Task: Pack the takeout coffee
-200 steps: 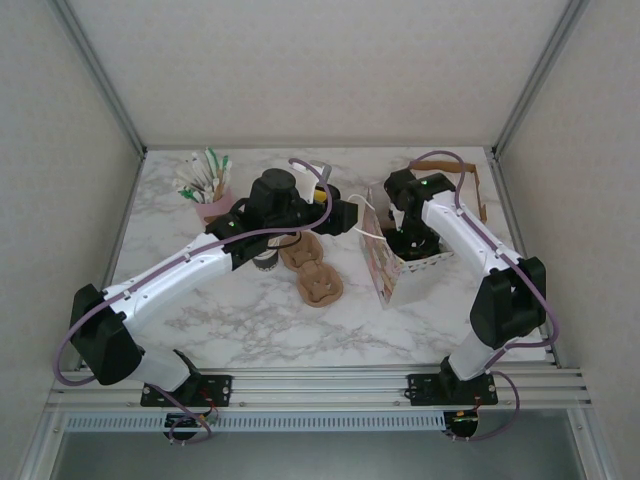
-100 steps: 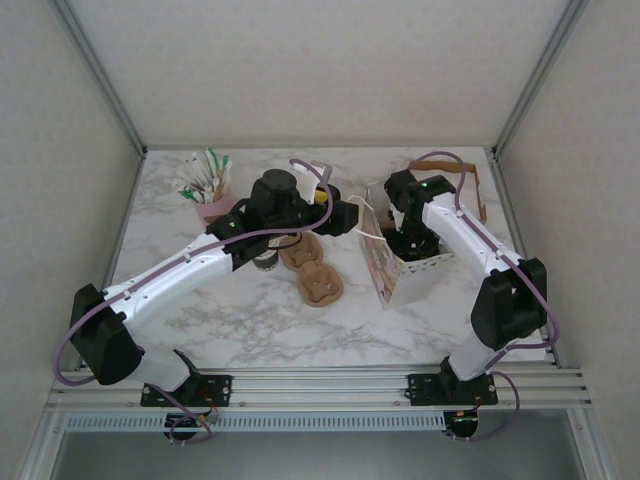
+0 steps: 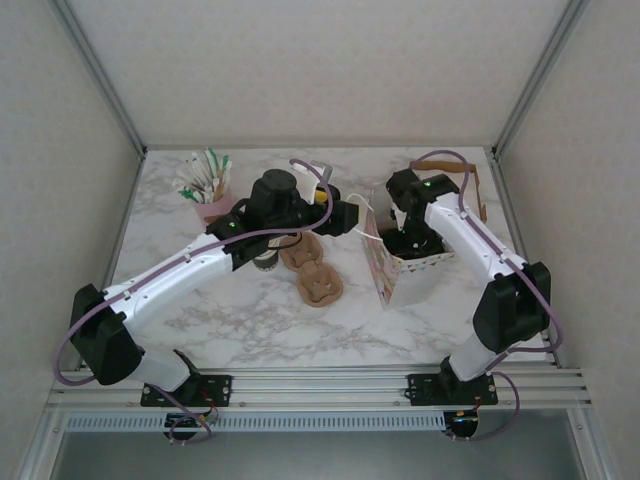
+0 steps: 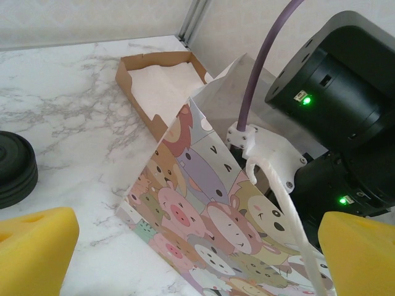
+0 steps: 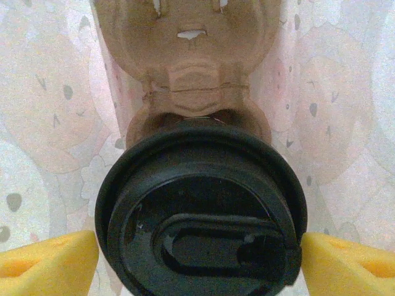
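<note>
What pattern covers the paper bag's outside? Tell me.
Pastel cartoon animal faces cover the paper bag; clearest in the left wrist view.

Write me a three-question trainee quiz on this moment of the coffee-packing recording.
1. True or false: the left gripper is shut.
2. How does the takeout coffee sit? A. on its side. B. lid up, seated in the cardboard carrier inside the bag. C. upside down.
3. Fill in: the right gripper straddles the coffee's black ____.

Key:
1. False: its jaws stand wide open beside the bag.
2. B.
3. lid.
</note>
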`<action>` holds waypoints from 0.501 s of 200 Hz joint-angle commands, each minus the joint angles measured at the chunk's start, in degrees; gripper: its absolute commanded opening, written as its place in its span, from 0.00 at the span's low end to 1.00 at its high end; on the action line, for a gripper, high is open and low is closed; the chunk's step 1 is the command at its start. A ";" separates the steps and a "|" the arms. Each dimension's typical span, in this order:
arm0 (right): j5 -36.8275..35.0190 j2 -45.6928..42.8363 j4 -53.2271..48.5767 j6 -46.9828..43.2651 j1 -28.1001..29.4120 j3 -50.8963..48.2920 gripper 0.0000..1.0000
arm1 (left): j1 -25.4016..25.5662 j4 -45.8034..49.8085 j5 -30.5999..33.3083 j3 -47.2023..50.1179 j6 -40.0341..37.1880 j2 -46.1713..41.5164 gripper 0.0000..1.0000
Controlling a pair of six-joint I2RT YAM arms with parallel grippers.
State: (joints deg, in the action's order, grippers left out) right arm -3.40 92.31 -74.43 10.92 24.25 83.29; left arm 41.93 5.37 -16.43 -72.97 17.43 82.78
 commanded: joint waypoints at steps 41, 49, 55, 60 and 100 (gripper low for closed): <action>-0.87 -2.56 -2.89 0.77 -0.26 2.58 0.88 | 0.86 -1.02 0.78 -0.46 0.66 0.10 1.00; -0.94 -2.66 -3.08 0.86 -0.31 2.75 0.88 | 0.87 -1.04 0.78 -0.50 0.59 0.17 1.00; -0.99 -2.74 -3.29 0.93 -0.28 2.97 0.88 | 0.94 -1.06 0.74 -0.49 0.65 0.17 1.00; -0.99 -2.78 -3.39 0.95 -0.34 3.14 0.88 | 0.95 -1.05 0.78 -0.54 0.64 0.12 1.00; -0.54 -3.70 -4.26 1.21 -0.34 4.45 0.89 | 1.03 -0.93 0.79 -0.77 0.59 0.23 1.00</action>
State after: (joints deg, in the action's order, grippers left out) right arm -3.38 90.85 -76.27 11.31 24.25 85.56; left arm 42.35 5.37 -16.43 -72.97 17.65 82.78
